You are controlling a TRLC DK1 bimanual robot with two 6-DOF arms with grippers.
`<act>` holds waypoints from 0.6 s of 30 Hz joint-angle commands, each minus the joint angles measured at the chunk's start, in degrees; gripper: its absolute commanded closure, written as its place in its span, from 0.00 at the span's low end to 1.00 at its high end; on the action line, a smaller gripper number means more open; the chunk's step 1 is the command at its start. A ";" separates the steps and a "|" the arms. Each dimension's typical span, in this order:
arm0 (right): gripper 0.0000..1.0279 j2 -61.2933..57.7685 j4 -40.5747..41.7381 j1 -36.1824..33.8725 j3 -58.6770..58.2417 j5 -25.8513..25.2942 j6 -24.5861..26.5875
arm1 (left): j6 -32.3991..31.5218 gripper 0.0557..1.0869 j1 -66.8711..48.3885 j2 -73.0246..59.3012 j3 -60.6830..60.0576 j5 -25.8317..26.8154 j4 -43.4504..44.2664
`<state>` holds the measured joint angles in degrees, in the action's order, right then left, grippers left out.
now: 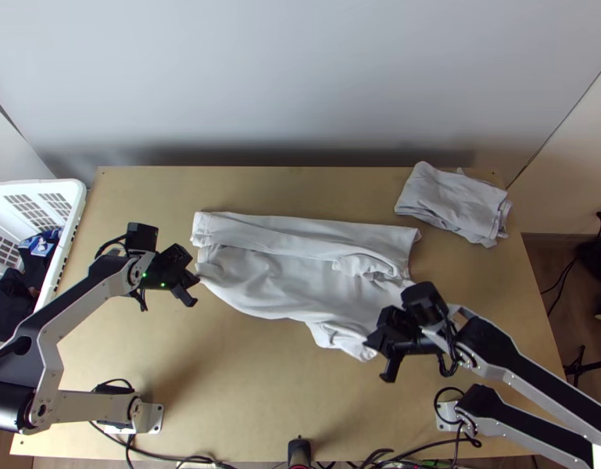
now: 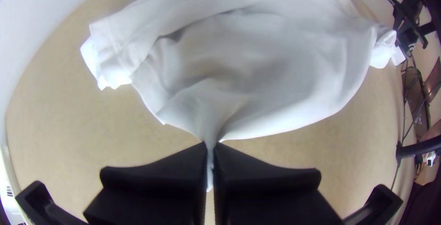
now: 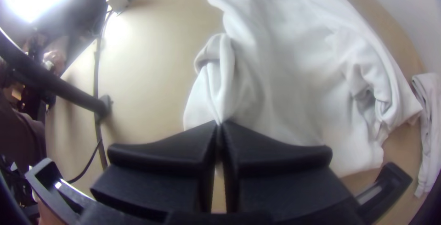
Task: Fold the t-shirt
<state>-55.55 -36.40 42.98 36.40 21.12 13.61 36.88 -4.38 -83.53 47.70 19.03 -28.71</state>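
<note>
Two grippers pinch the white t-shirt [image 1: 292, 285], which lies partly folded and rumpled across the middle of the wooden table [image 1: 245, 391]. Along its far side runs a long band of doubled cloth, with a crumpled bunch near the band's right end; how many layers lie beneath cannot be told.

At the shirt's left end, the left gripper [image 1: 194, 289] has its fingers pressed together on a thin, gathered pleat, and a narrow tip of cloth pokes out between them. The right gripper [image 1: 377, 345] is clamped on a fold at the near right part; its own body covers some of the fabric there in the top view, and the fingers hide how much they hold. Whether either pinched part is hem or sleeve is unclear.

Near the table's far right corner rests a folded grey cloth pile [image 1: 454, 205], its layers hard to count. The white basket [image 1: 76, 205] is cut off at the left edge, dark clothes [image 1: 7, 305] inside.
</note>
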 commanded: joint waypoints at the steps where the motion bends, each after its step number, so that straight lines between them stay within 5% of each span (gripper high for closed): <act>1: 0.97 -3.07 3.27 -8.00 1.04 0.67 2.39 | -2.17 0.97 -0.36 -0.41 3.10 0.05 -0.91; 18: 0.97 -12.30 10.30 -18.02 6.75 0.67 6.26 | -7.53 0.97 -2.12 -5.86 16.02 -0.04 -3.46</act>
<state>-64.60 -28.69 29.04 41.71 21.89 18.76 30.52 -6.02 -87.07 59.07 19.03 -31.62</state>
